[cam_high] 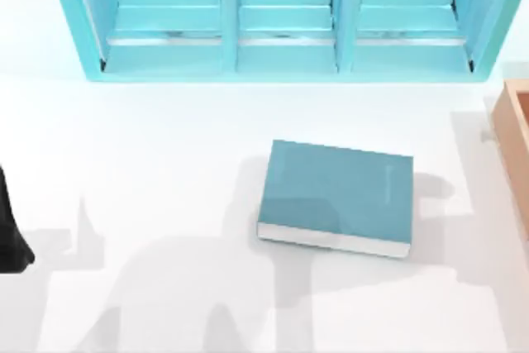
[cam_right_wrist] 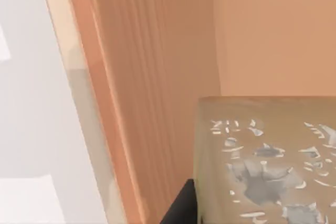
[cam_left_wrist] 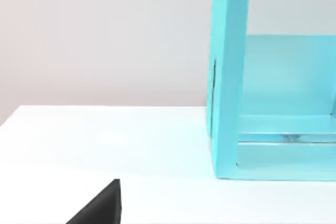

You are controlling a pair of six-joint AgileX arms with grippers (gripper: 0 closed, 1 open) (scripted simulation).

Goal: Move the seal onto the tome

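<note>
The tome [cam_high: 337, 196] is a thick teal book with white page edges, lying flat at the table's middle with nothing on it. The seal [cam_right_wrist: 262, 161] is a tan block with a pale flaked mark. It stands inside the tan open box [cam_right_wrist: 147, 77], close against the box's wall. A black part of my right gripper [cam_right_wrist: 181, 205] shows right beside the seal's side. My left arm [cam_high: 10, 229] is parked at the table's left edge, far from the tome. A black piece of the left gripper [cam_left_wrist: 100, 205] shows low over the white table.
A large teal shelf unit [cam_high: 281, 39] with three compartments spans the back of the table. The tan open box [cam_high: 514, 130] sits at the right edge, to the right of the tome. White tabletop [cam_high: 149, 163] lies between the left arm and the book.
</note>
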